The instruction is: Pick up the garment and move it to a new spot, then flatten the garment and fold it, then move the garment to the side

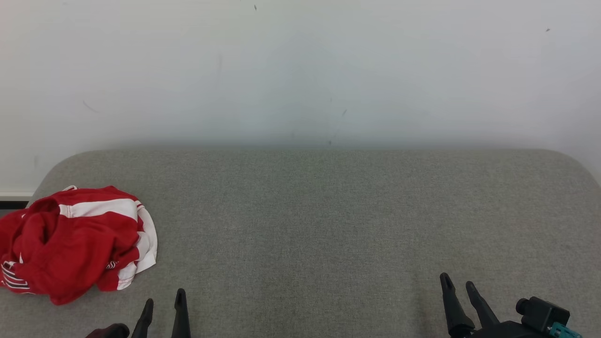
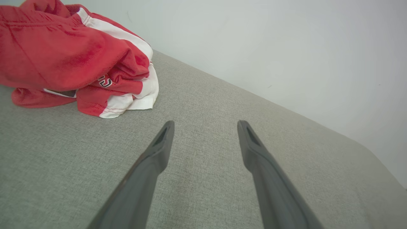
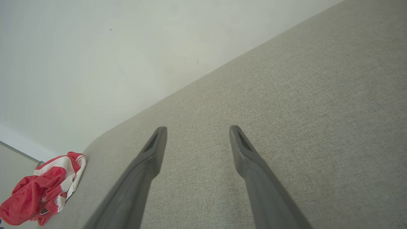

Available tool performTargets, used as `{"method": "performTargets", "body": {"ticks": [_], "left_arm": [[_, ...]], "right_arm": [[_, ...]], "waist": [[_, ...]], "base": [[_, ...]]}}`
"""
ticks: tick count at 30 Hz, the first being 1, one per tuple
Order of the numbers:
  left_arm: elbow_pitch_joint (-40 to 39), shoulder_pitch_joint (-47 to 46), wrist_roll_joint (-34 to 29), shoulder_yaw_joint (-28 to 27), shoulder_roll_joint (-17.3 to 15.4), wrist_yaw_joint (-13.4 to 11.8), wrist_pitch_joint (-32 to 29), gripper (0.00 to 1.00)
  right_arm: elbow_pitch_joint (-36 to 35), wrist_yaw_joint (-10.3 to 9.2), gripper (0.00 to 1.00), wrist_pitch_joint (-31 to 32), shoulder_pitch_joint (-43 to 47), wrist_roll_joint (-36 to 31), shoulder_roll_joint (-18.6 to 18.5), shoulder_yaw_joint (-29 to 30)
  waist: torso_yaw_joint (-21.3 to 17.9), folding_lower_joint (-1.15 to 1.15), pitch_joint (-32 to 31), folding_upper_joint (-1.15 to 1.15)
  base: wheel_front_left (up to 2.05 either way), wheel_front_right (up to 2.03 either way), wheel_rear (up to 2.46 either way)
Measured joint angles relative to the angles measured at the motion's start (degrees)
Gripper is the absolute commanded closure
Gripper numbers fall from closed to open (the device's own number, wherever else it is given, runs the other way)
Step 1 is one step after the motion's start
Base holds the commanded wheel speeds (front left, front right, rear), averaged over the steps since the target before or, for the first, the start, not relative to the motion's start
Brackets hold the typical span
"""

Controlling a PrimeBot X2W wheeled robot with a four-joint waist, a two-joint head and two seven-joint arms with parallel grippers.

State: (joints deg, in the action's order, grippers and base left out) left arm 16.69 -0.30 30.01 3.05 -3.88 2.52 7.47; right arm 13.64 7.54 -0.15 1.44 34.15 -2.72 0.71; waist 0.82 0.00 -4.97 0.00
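The garment (image 1: 75,241) is red with white stripes and lies crumpled in a heap at the left end of a grey fabric surface (image 1: 319,220). The left wrist view has the garment (image 2: 73,57) at its upper left, and the right wrist view has the garment (image 3: 44,189) far off at its lower left. My left gripper (image 1: 164,300) stands open just right of the heap, apart from it, with nothing between its fingers. Over in the lower right corner my right gripper (image 1: 458,284) is open and empty too, far from the cloth.
A white wall (image 1: 300,70) rises directly behind the grey surface, whose far corners are rounded. A strip of dark baseboard (image 1: 14,204) shows at the far left edge. Bare grey fabric stretches from the heap to the right end.
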Motion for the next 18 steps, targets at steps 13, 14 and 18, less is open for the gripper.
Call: {"method": "performTargets", "body": {"ticks": [13, 14, 18], "left_arm": [[1.36, -0.96, -6.90, 2.07, -0.45, 0.00, 2.04, 0.00], [1.59, -0.96, -7.32, 2.23, -0.48, -0.01, 2.11, 0.00], [2.52, -0.97, -9.16, 2.66, -0.55, -0.08, 2.79, 0.00]], "right_arm": [[-0.10, 0.00, 0.00, 0.67, 0.97, -6.57, -0.03, 0.53], [-0.10, 0.00, 0.00, 0.67, 0.97, -6.94, -0.04, 0.56], [0.18, 0.00, 0.00, 0.60, 0.98, -8.32, -0.04, 0.64]], "waist": [[0.04, 0.00, -0.79, 0.00], [0.04, 0.00, -0.86, 0.00], [0.03, 0.00, -1.16, 0.00]], "base": [[0.00, 0.00, 0.00], [0.00, 0.00, 0.00], [0.00, 0.00, 0.00]]}}
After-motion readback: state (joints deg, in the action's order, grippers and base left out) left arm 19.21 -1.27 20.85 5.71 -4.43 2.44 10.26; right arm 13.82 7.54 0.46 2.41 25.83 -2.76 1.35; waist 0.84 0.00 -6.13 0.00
